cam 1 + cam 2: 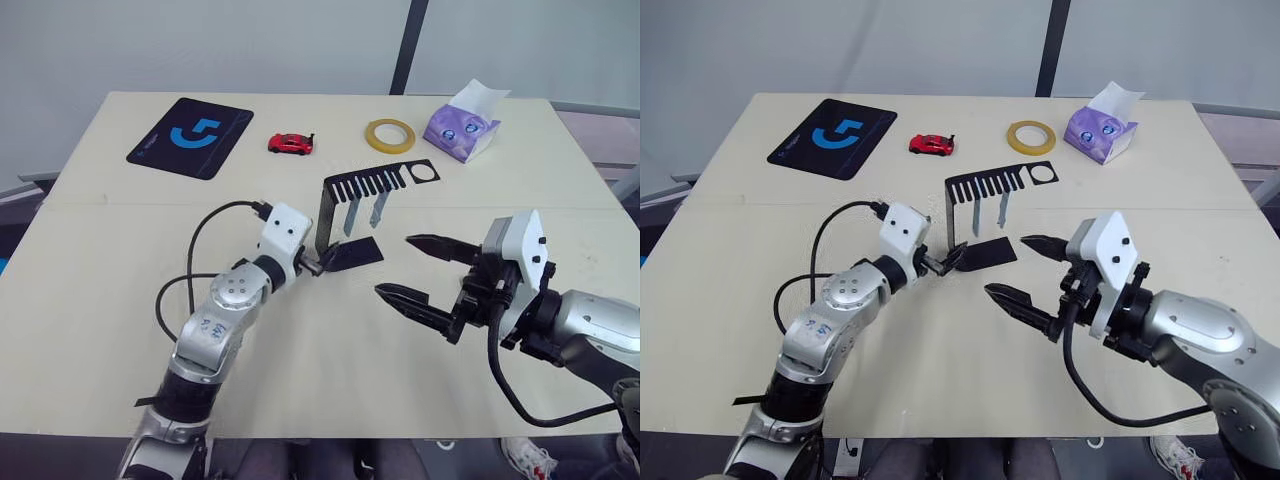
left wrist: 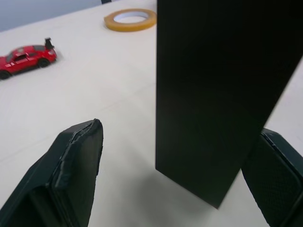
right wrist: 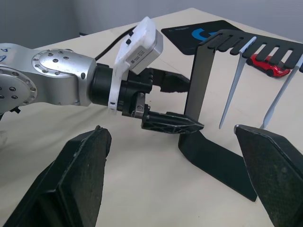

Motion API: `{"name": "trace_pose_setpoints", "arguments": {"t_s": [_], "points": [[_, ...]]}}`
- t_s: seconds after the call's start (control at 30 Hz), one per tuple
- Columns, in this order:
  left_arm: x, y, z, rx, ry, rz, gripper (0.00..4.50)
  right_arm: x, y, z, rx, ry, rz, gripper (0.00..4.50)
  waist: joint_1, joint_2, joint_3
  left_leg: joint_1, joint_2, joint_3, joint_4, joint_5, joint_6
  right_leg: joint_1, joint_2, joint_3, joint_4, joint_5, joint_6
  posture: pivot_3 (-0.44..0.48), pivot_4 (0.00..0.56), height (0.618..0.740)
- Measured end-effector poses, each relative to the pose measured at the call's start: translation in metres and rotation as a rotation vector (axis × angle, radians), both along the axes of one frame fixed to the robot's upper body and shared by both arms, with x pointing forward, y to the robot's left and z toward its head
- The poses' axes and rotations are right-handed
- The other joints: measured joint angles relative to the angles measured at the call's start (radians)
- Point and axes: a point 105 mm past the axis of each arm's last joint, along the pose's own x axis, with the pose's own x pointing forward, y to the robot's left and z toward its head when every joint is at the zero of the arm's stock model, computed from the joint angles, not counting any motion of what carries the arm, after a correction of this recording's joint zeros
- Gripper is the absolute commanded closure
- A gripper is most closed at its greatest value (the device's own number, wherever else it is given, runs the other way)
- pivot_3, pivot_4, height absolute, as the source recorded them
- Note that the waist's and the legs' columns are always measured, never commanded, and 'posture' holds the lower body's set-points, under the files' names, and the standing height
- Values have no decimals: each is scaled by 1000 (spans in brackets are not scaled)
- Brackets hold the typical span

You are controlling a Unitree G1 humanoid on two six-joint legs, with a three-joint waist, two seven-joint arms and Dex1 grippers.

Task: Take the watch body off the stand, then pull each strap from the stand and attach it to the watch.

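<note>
The right gripper [image 1: 422, 268] hovers with fingers wide apart, empty. Beyond, the left gripper [image 1: 943, 262] straddles the stand [image 1: 340, 215] upright, fingers spread. Two straps [image 1: 364, 211] hang from its comb. Squeezing low could tip the stand.

The black C-shaped sheet-metal stand [image 1: 330, 215] stands upright on its flat foot on the tabletop, its slotted comb top ending in a ring. Two pale blue-grey straps [image 1: 364, 210] hang from the slots.
</note>
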Motion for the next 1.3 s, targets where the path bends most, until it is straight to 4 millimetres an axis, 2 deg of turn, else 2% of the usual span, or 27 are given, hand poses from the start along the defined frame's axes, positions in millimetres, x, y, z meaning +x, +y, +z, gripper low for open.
{"name": "trace_pose_setpoints", "arguments": {"t_s": [0.57, 0.67, 0.8, 1.1, 1.2, 1.3], "points": [[8, -2, -3, 19, -36, 22, 0, 5, 0, 4, 5, -5, -24, 31, 0, 0, 0, 0, 0, 0, 0, 0, 0, 0, 0, 0, 0, 0, 0, 0, 150, 738], [9, -3, -4, 25, -44, 19, 820, 5, 0, 3, 5, -4, -27, 0, 0, 0, 0, 0, 0, 0, 0, 0, 0, 0, -1, 0, 0, 0, 0, 0, 150, 738], [11, -7, -12, 37, -24, 5, 820, 6, -1, 2, 4, 0, -34, 0, 0, 0, 0, 0, 0, 0, 0, 0, 0, 0, 0, 0, 0, 0, 0, 0, 150, 738], [18, -17, -7, 33, -57, -2, 820, 6, -3, 0, -5, 3, -46, 0, 1, 0, 0, 0, 0, 0, 0, 0, 1, 0, -1, -1, -1, 0, 0, 0, 150, 738], [23, -19, -8, 27, -55, 2, 1673, 7, -4, -1, -9, 7, -51, 0, 1, 0, 0, -1, 0, 0, 0, 0, 1, 0, -1, -1, -1, 0, 0, 0, 150, 738], [23, -22, -3, 10, -74, -2, 3085, 7, -4, -2, -10, 9, -55, 0, 0, 0, 0, -1, 0, 0, 0, 0, 1, 0, -1, -2, -2, 0, 0, 0, 150, 738]]}}
